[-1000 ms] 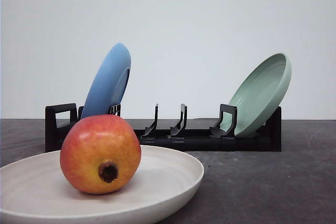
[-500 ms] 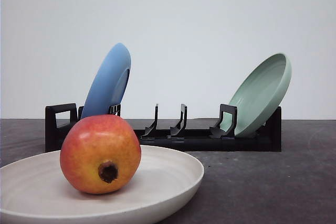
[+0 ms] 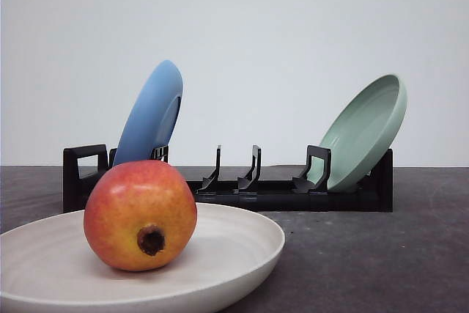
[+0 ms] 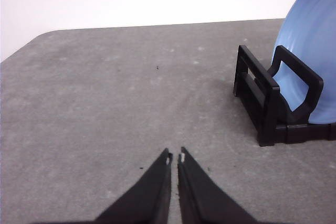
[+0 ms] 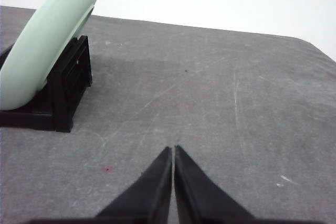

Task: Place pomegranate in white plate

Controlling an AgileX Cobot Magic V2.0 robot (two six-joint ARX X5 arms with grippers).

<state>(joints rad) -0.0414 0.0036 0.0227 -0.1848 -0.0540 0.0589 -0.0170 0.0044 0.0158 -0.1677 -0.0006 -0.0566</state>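
Two closed hands [image 4: 175, 157] [image 5: 173, 149], one pomegranate [image 3: 140, 215], three plates [image 3: 234, 243]

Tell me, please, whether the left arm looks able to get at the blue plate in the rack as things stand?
Probably yes. In the left wrist view the left end effector is shut over bare table, with nothing between it and the blue plate leaning in the black rack. It would have to open first.

The white plate [image 3: 242, 236] runs off the front view's left and bottom edges. The pomegranate [image 3: 139, 214] hides the blue plate's [image 3: 152, 116] lower edge and part of the black rack [image 3: 293, 194]. The green plate [image 5: 44, 40] is cropped at the right wrist view's edge.
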